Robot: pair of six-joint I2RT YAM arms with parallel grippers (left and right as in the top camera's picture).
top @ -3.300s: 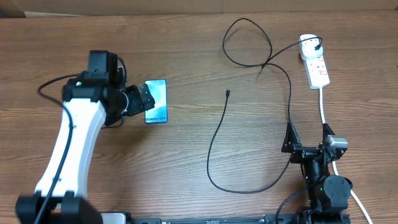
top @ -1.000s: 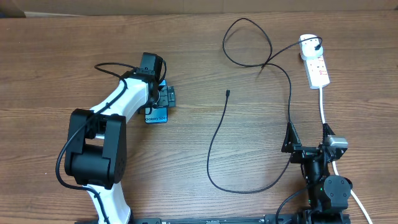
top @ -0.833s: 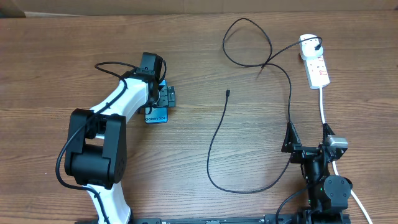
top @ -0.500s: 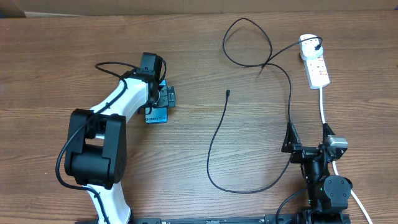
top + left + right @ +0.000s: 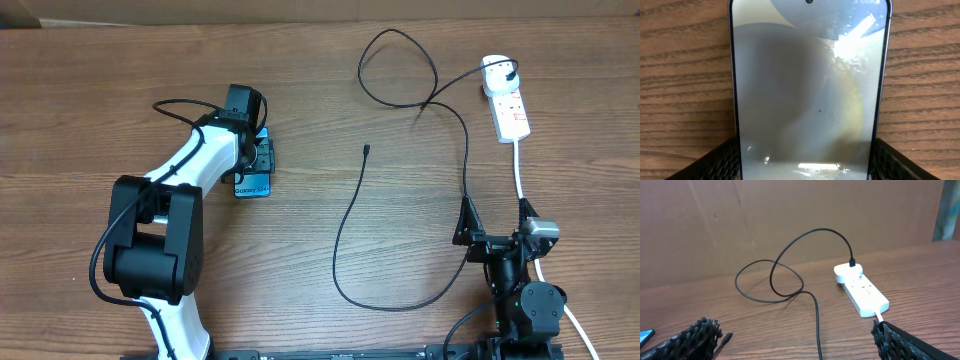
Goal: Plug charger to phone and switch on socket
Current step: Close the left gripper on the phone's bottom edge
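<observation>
The phone (image 5: pixel 251 186) lies flat on the table, screen up and lit; it fills the left wrist view (image 5: pixel 810 90). My left gripper (image 5: pixel 259 158) is down over it, its fingers (image 5: pixel 715 162) pressed against both long edges, so it is shut on the phone. The charger (image 5: pixel 345 230) is a thin black cable looping over the table. Its small tip (image 5: pixel 367 150) lies loose, right of the phone. Its plug (image 5: pixel 510 70) sits in the white socket (image 5: pixel 511 112) at the far right. My right gripper (image 5: pixel 495 228) stands open and empty near the front edge, short of the socket (image 5: pixel 862 290) and above the cable (image 5: pixel 790 255).
A thick white cord (image 5: pixel 520 175) runs from the socket toward the right arm's base. The cable makes a loop (image 5: pixel 400 70) at the back of the wooden table (image 5: pixel 120 60). A brown wall (image 5: pixel 740 220) stands behind the table.
The left arm swung in from the left over the phone. In the last half second its fingers closed in against the phone's sides. The right arm has not moved.
</observation>
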